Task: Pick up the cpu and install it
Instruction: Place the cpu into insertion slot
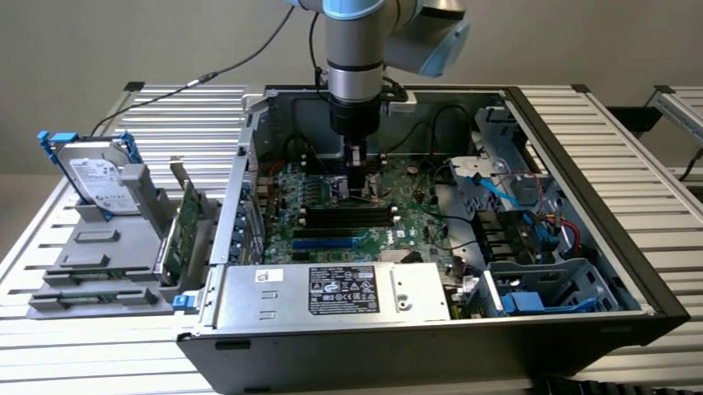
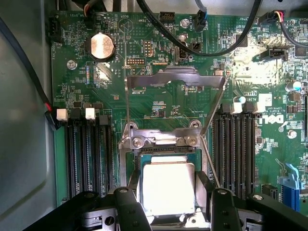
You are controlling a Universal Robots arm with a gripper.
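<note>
Cpu (image 2: pixel 168 187), edge-gripped in the wide-set claw (image 2: pixel 170 208), hangs over the socket frame (image 2: pixel 163 139), whose lid (image 2: pixel 175 77) stands raised to receive it.

Noted on cpu (image 2: pixel 168 187): smooth silvery metal top, glaring bright. Socket frame (image 2: pixel 175 77): bare metal, dull sheen. Motherboard (image 2: pixel 159 108): green lacquered board, glossy. Coin cell (image 2: pixel 102 46): polished metal. Memory slots (image 2: pixel 89 154): black matt plastic. Computer case (image 1: pixel 384 362): dark matt painted sheet metal. Table (image 1: pixel 648 164): pale ribbed metal. Hard drive (image 1: pixel 97 174): silvery metal, white paper label.
</note>
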